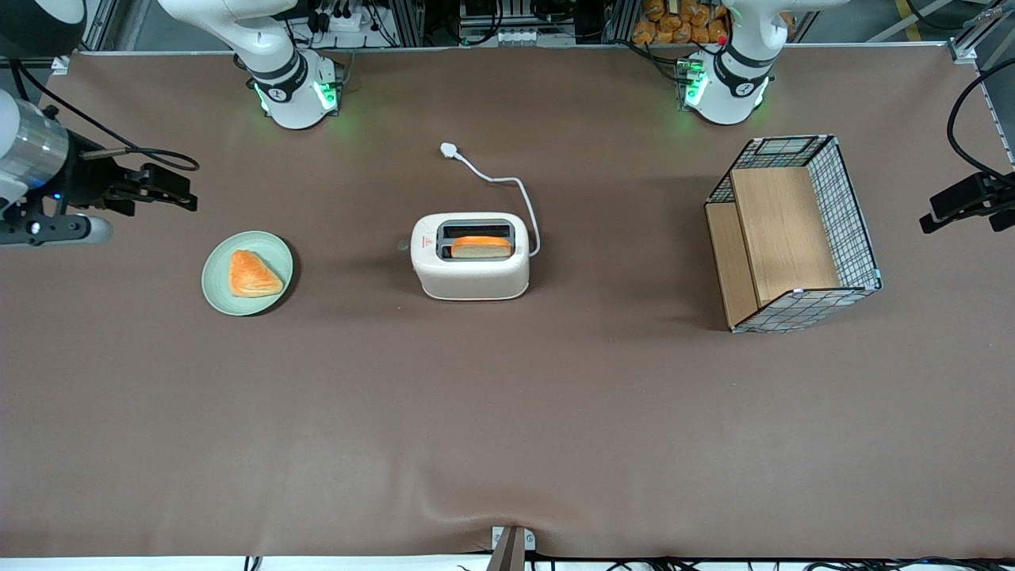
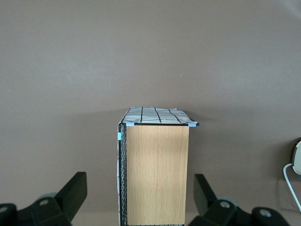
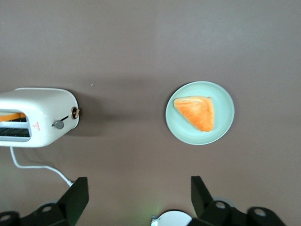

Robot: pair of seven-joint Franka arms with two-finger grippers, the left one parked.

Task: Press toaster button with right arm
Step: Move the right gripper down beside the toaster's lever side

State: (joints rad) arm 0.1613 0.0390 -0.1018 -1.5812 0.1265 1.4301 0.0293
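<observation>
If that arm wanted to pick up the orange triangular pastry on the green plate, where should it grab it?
Probably from straight above, the fingers closing across the two long sloping edges of the orange triangular pastry, near its wide middle rather than a pointed corner. It lies flat on the pale green round plate, so no side approach suits. The black gripper hangs open, nearer to the front camera than the plate.

1. Even, bright overhead light falls on the brown cloth-covered table (image 1: 507,412); no glare.
2. The cream-white two-slot toaster (image 1: 471,266) and wire-mesh wooden crate (image 1: 793,234) cast soft shadows.
3. My black two-finger gripper (image 1: 170,189) hangs sharp, fingers spread.
</observation>
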